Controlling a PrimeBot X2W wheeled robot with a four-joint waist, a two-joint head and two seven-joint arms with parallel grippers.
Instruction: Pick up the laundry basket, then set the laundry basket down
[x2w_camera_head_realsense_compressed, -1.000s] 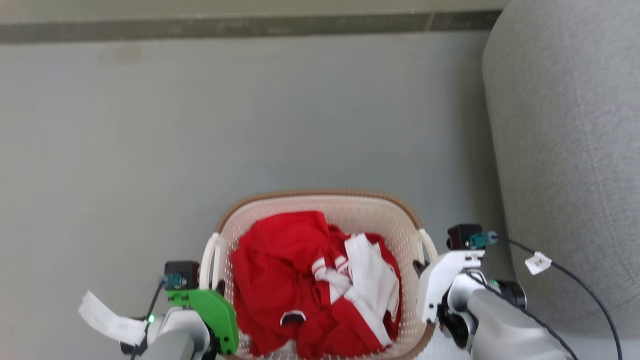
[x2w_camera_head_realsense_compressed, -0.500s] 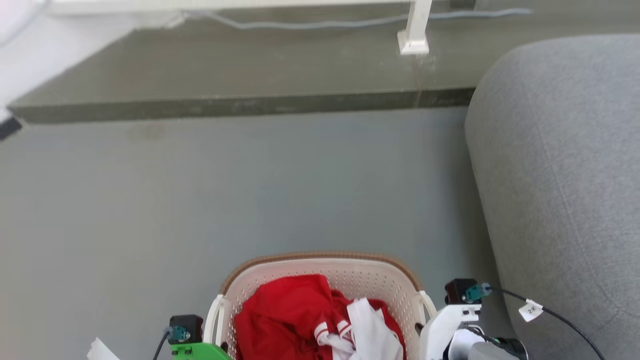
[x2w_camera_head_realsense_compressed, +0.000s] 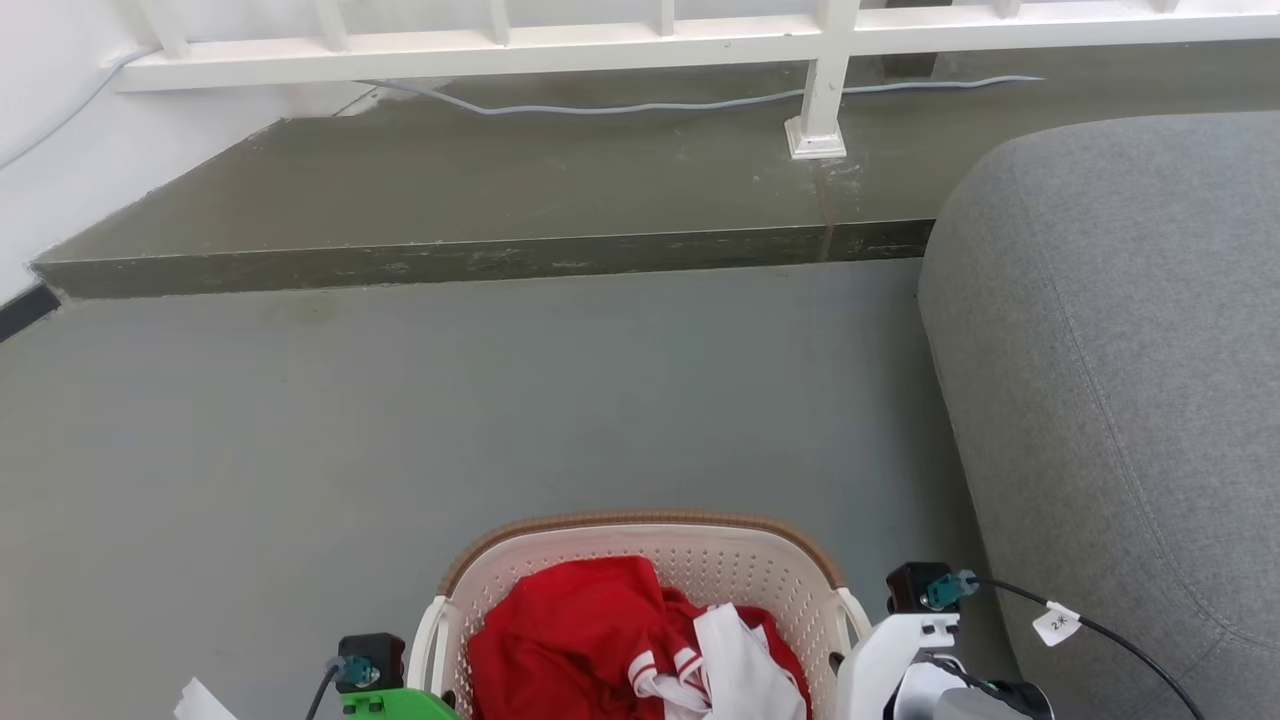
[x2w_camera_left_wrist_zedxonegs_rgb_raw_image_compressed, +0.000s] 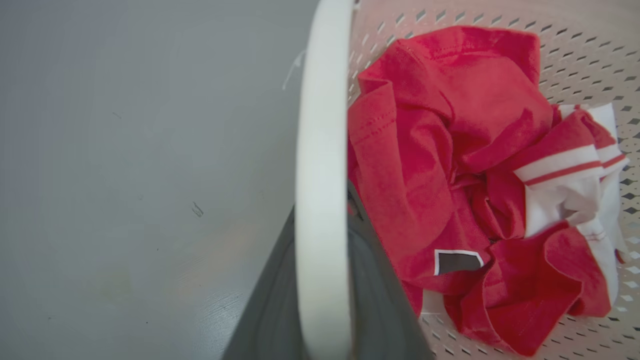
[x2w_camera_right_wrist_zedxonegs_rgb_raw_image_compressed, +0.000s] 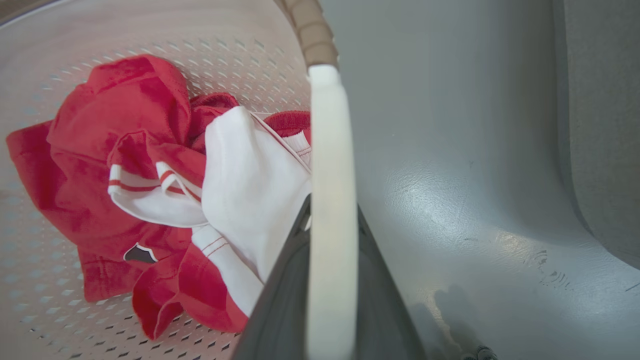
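Recording the laundry basket (x2w_camera_head_realsense_compressed: 640, 522) at the bottom centre of the head view, over the grey floor (x2w_camera_head_realsense_compressed: 400, 420). Whether its base touches the floor cannot be told. It has cream perforated walls and a brown woven-look rim. Inside lies a crumpled red garment (x2w_camera_head_realsense_compressed: 570, 630), with a white, red-striped piece (x2w_camera_head_realsense_compressed: 735, 660) against it on the robot's right side.

Left gripper (x2w_camera_left_wrist_zedxonegs_rgb_raw_image_compressed: 322, 205): its two dark fingers (x2w_camera_left_wrist_zedxonegs_rgb_raw_image_compressed: 272, 310) stand one on each side of the white left handle (x2w_camera_left_wrist_zedxonegs_rgb_raw_image_compressed: 320, 125). One finger is outside the basket and the other inside, next to the red cloth. Both sit tight against the loop, so the gripper is clenched on it.

Right gripper (x2w_camera_right_wrist_zedxonegs_rgb_raw_image_compressed: 331, 210): the arrangement is the same on the right handle (x2w_camera_right_wrist_zedxonegs_rgb_raw_image_compressed: 330, 150), with both fingers close against the loop, grasping it. The white cloth lies just beside the inner finger.

Surroundings: a grey fabric-covered sofa (x2w_camera_head_realsense_compressed: 1120, 350) stands near the basket on the robot's right, apart from it. Ahead, a raised concrete step (x2w_camera_head_realsense_compressed: 480, 255) crosses the view. It carries a white railing (x2w_camera_head_realsense_compressed: 600, 40), and a grey cable (x2w_camera_head_realsense_compressed: 650, 105) trails along its top. A black lead with a white tag (x2w_camera_head_realsense_compressed: 1057, 623) runs from the right wrist
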